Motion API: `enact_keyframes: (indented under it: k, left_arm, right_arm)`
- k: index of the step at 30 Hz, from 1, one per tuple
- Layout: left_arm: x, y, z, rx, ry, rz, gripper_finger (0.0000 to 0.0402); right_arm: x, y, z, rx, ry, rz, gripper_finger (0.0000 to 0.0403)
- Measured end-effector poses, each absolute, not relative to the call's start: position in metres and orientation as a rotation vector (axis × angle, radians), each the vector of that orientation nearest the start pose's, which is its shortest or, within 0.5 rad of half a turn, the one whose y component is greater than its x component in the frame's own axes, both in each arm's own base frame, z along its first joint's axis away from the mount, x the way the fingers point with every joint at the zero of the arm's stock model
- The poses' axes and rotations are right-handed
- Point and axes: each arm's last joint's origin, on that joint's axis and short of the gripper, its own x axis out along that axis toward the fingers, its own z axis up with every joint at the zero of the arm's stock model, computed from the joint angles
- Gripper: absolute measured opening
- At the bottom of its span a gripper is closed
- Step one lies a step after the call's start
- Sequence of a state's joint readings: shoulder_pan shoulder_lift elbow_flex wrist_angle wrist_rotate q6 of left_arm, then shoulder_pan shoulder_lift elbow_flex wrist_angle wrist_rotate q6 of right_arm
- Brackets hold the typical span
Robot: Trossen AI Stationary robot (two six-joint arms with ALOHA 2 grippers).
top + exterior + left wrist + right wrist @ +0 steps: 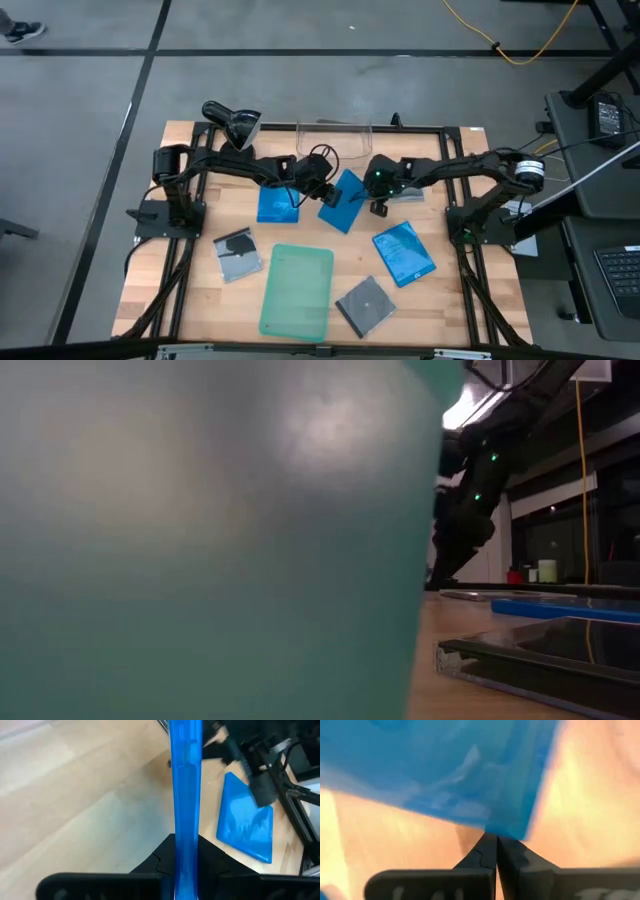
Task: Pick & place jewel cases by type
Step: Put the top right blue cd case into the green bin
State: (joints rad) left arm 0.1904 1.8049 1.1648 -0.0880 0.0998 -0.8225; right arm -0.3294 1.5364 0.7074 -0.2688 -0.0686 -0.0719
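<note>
High view: both pincers meeting mid-frame by one blue jewel case (342, 200). Left pincer (322, 190) clamped on its edge, case seen edge-on in the wrist shot; right pincer (376, 207) shut empty by a corner.

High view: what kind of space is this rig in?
Likely a robotics lab or workshop: a wooden table on a bare grey concrete floor, a yellow cable trailing across it, and a side desk with a laptop keyboard.
</note>
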Motion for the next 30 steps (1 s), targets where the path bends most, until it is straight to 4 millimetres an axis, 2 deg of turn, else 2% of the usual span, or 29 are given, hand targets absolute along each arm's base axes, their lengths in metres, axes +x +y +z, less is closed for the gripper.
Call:
enact_keyframes:
  k: [4, 10, 15, 20, 30]
  left_arm:
    - [0.377, 0.071, 0.199, -0.871, 0.658, 0.392, 0.0031]
    - [0.374, 0.07, 0.208, -0.834, 0.642, 0.381, 0.0031]
    - [0.365, 0.07, 0.23, -0.788, 0.589, 0.395, 0.0031]
    - [0.355, 0.069, 0.256, -0.725, 0.517, 0.379, 0.0031]
    - [0.32, 0.062, 0.312, -0.505, 0.378, 0.39, 0.0031]
  right_arm:
    - [0.241, -0.081, 0.161, 0.119, 1.069, -0.213, 0.0006]
    - [0.23, -0.078, 0.192, 0.084, 0.952, -0.268, 0.0006]
    - [0.222, -0.077, 0.21, 0.077, 0.877, -0.309, 0.0006]
    - [0.217, -0.076, 0.22, 0.066, 0.832, -0.318, 0.0006]
    - [0.211, -0.072, 0.24, -0.004, 0.706, -0.298, 0.0006]
